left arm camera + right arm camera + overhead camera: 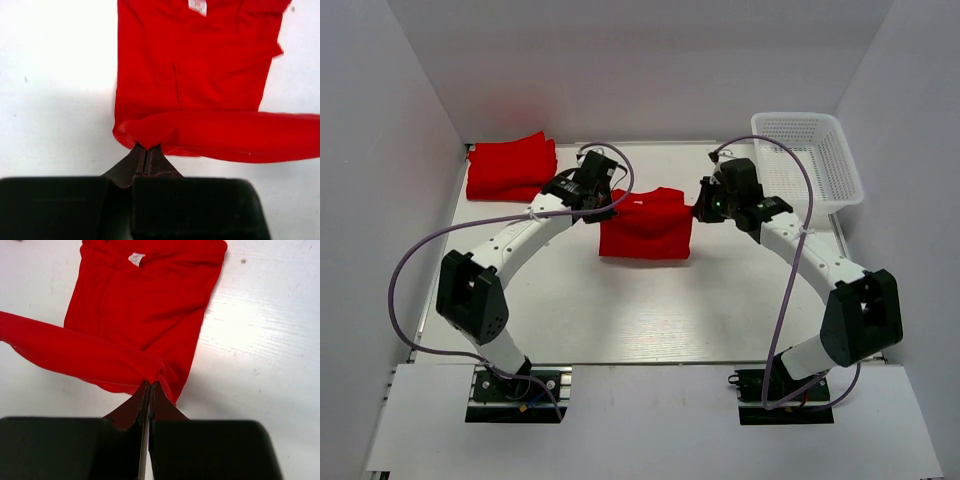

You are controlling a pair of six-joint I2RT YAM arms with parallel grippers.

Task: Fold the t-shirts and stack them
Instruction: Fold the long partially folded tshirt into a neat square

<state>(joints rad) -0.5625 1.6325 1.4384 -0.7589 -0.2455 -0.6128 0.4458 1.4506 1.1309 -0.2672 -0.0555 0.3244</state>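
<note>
Midway across the white table (620, 310), I pinch a red t-shirt (645, 232) at both ends of a raised fold. My left gripper (145, 150) is clamped tight on its left corner, and my right gripper (150, 386) is closed just as firmly on the right. The lifted edge stretches between them, while the rest of the shirt lies flat on the table, its white neck label (136, 259) showing. A folded t-shirt (510, 168), also red, sits in the far-left corner. A white mesh basket (850, 160) stands at far right.
</note>
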